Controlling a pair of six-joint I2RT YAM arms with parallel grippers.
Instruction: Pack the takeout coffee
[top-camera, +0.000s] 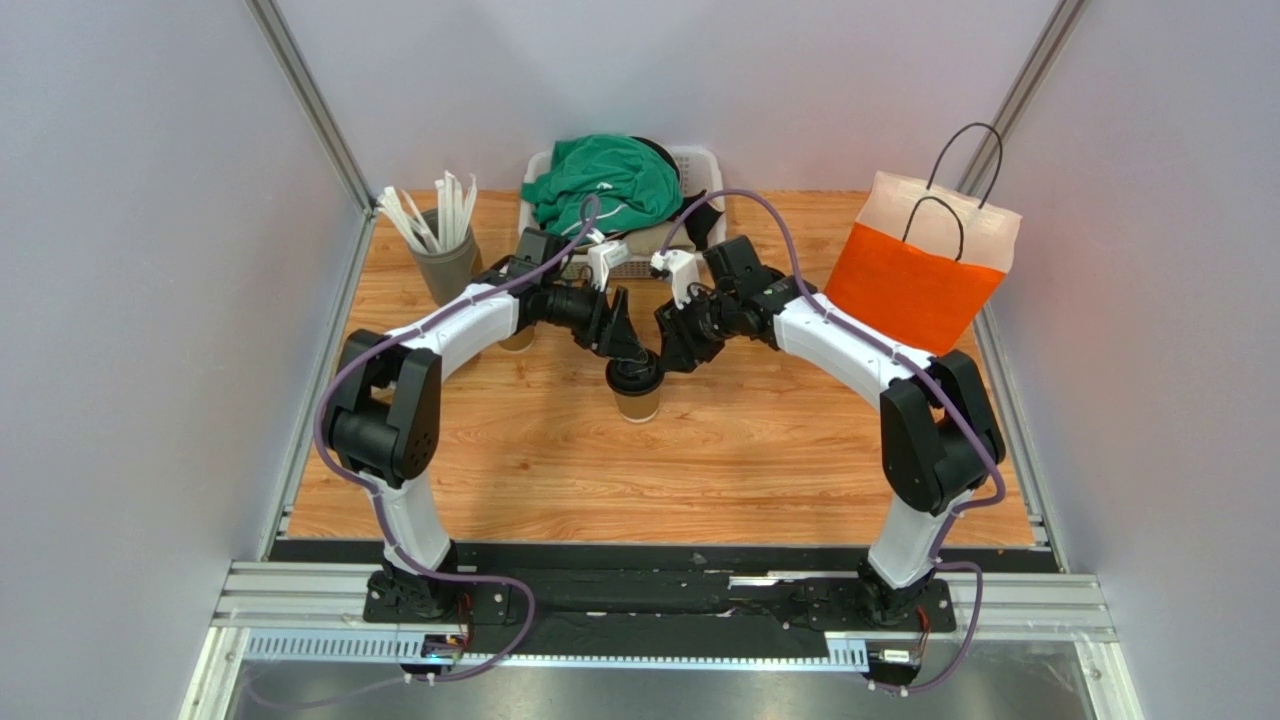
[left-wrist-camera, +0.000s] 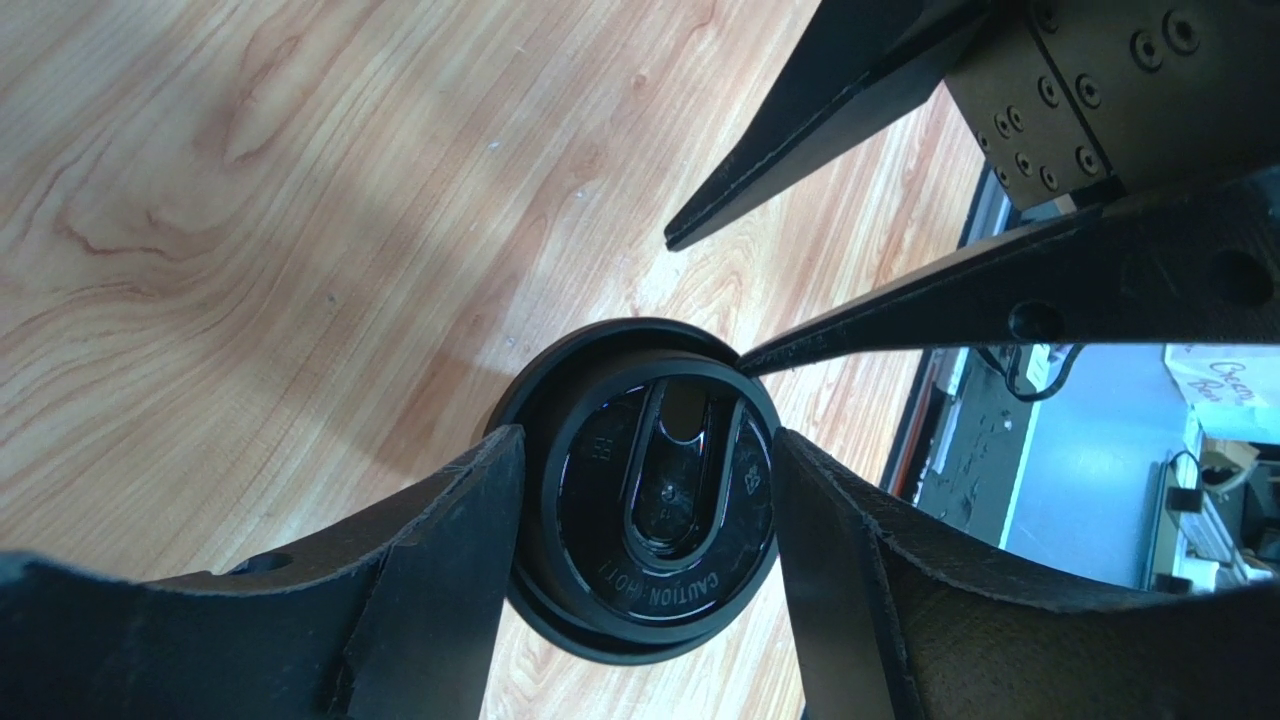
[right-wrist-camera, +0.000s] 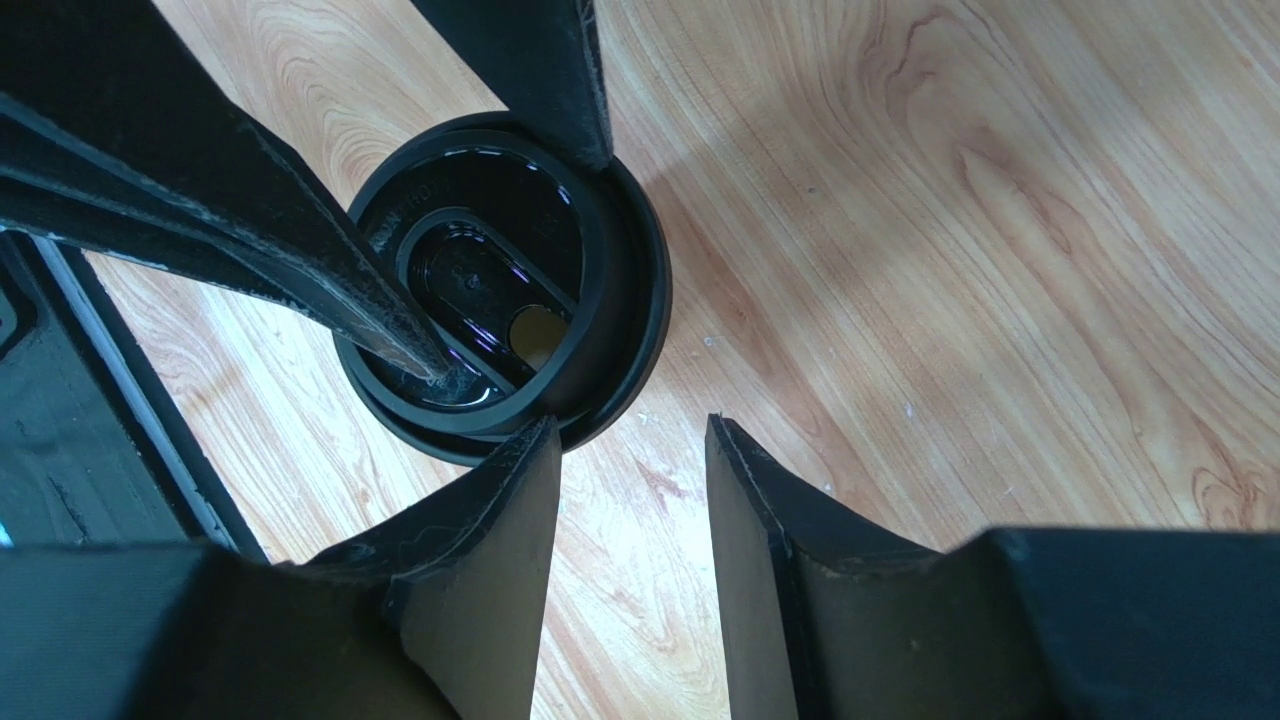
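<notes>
The takeout coffee (top-camera: 637, 390), a brown paper cup under a black lid (left-wrist-camera: 646, 510), stands upright on the wooden table near its middle. My left gripper (left-wrist-camera: 649, 450) hangs over it, open. Its fingers (left-wrist-camera: 436, 570) flank the lid's raised top, the right one against it and the left one a sliver off. My right gripper (right-wrist-camera: 634, 428) is open just beside the cup with only bare wood between its fingers. One fingertip (right-wrist-camera: 534, 450) reaches the lid's (right-wrist-camera: 496, 285) outer rim. From the top view both grippers (top-camera: 619, 348) (top-camera: 672, 345) meet above the cup.
An orange and white paper bag (top-camera: 920, 263) with black handles stands open at the back right. A white basket (top-camera: 691, 162) holding green cloth (top-camera: 604, 173) sits at the back. A grey holder (top-camera: 443, 267) of white sticks stands back left. A tan cup (top-camera: 516, 341) peeks from behind the left arm.
</notes>
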